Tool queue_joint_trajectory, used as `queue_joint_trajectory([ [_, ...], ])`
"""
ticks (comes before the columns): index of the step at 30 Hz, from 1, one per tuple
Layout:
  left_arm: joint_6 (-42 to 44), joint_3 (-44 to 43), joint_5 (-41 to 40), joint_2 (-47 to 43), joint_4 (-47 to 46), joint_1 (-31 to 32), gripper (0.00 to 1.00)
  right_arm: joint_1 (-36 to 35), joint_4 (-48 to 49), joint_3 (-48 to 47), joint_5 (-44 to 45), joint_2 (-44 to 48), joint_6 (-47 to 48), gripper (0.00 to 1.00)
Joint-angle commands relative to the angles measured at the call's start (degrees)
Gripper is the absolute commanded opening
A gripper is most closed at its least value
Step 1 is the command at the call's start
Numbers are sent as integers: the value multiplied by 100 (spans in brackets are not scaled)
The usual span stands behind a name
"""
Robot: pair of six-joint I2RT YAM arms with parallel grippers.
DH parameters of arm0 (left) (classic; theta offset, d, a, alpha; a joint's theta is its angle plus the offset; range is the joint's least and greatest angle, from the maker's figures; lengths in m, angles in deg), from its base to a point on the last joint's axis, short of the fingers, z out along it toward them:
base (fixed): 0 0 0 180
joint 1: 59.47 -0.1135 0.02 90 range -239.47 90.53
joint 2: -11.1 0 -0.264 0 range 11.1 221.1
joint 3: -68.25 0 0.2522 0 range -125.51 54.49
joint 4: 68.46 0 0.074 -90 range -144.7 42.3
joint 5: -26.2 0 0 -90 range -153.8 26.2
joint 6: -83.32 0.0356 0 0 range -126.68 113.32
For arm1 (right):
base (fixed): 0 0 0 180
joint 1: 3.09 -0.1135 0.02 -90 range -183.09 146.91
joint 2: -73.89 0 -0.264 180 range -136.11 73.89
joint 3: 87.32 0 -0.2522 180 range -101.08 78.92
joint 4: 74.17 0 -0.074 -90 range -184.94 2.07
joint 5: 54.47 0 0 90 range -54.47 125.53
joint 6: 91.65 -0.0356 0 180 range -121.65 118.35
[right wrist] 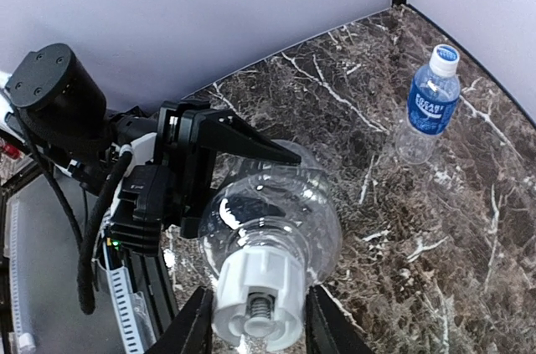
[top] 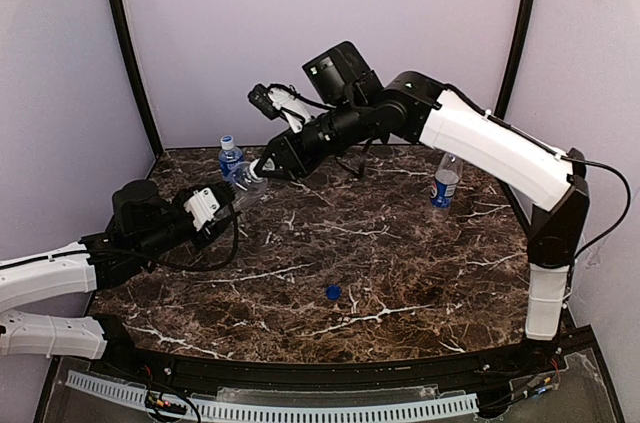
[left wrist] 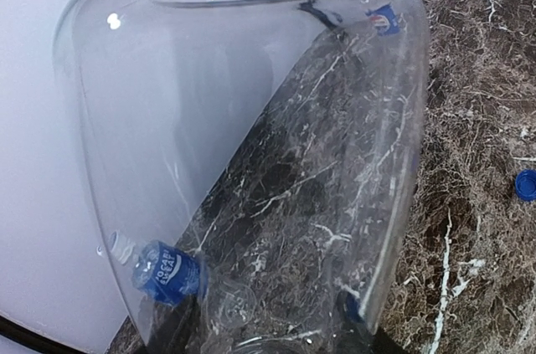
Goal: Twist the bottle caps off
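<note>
The fingertips of the right hand (right wrist: 258, 333) are seen at the lower edge of the right wrist view. These are pressed against opposite sides of the white cap (right wrist: 258, 291), so the cap is grasped. In the top view the cap is seen between the fingers of the right hand.

One black finger of the left hand (top: 228, 195) is seen laid over the body of the unlabelled bottle (right wrist: 276, 207), and the other is hidden behind it. The bottle is clenched round its body by that hand and held off the surface (top: 400, 263), tilted, with its neck turned to the right hand. The left wrist view is almost filled by this bottle's clear wall, and everything behind it is seen distorted.

The blue-labelled bottle (top: 231, 157) is stood upright near the back left corner, just beside the held bottle, with a fitted cap (right wrist: 445, 54) on it. The Pepsi bottle (top: 446, 181) is stood upright towards the right edge, well apart, and its top is too small to be read. A loose blue cap (top: 333, 292) is laid near the front middle, with open room all round it.

The surface is dark marble-patterned stone with white veins. The white cap is round and ribbed. The held bottle is thin, glossy plastic with a domed shoulder.
</note>
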Motion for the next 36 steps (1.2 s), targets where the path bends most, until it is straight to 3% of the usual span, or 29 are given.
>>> queue_joint_trajectory([
  [1, 46, 83, 4, -16, -122, 4, 19, -35, -24, -204, -85, -201, -16, 30],
  [6, 35, 82, 60, -30, -107, 9, 18, -30, -140, -350, -255, -374, 75, 28],
  [10, 29, 61, 99, -35, -38, 9, 17, -34, -323, -425, -340, -436, 309, 0],
  [12, -1, 33, 381, -49, 84, 9, 16, -43, -381, -347, -447, -343, 709, 0],
  [18, -209, -187, 2251, -114, 1262, 9, 15, -610, -333, 752, -473, 437, 3773, 0],
  [25, -235, -433, 3791, -88, 2413, 9, 16, -1220, -315, 1769, 1037, 862, 6785, 0],
  [29, -147, -490, 3953, -90, 2816, 9, 15, -1308, -182, 1848, 1621, 943, 7905, 0],
  [36, 10, -508, 3877, -118, 2989, 9, 15, -1454, 1402, 2850, 2609, 1454, 9760, 0],
])
